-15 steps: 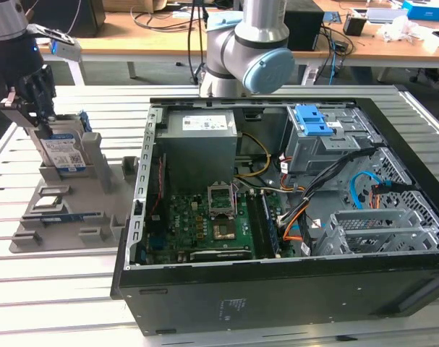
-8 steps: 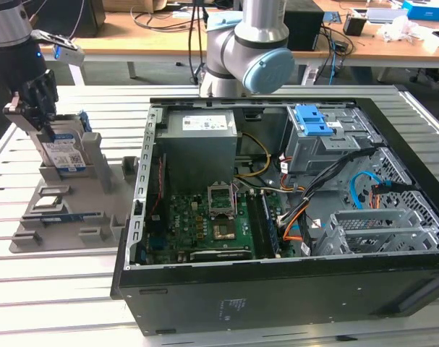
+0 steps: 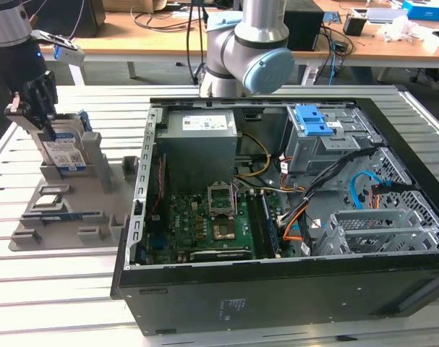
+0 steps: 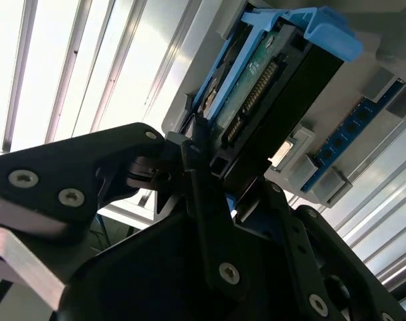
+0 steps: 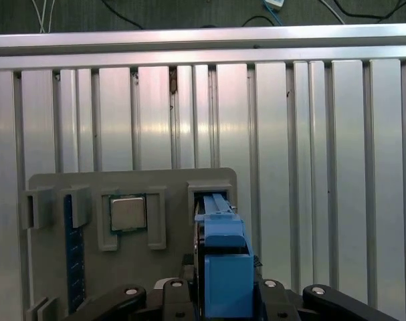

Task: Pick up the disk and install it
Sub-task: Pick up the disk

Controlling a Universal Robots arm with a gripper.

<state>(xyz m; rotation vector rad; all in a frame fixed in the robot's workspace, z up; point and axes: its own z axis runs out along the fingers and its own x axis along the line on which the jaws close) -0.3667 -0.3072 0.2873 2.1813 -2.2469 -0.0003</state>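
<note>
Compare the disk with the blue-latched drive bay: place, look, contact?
Place: the disk stands in the grey fixture outside the case, at the exterior view's left; the bay sits inside the open case.
Look: the disk shows a white-and-blue label; the bay is grey metal, blue latch on top.
Contact: the pincer is at the disk's top, far from the bay.
Shared: blue plastic parts.

The disk (image 3: 65, 152) is silver, with a white-and-blue label and blue side rails. The gripper (image 3: 40, 110) is black. The holder (image 3: 60, 217) is plain grey, and the table (image 3: 53, 289) is silver with long grooved stripes.
</note>
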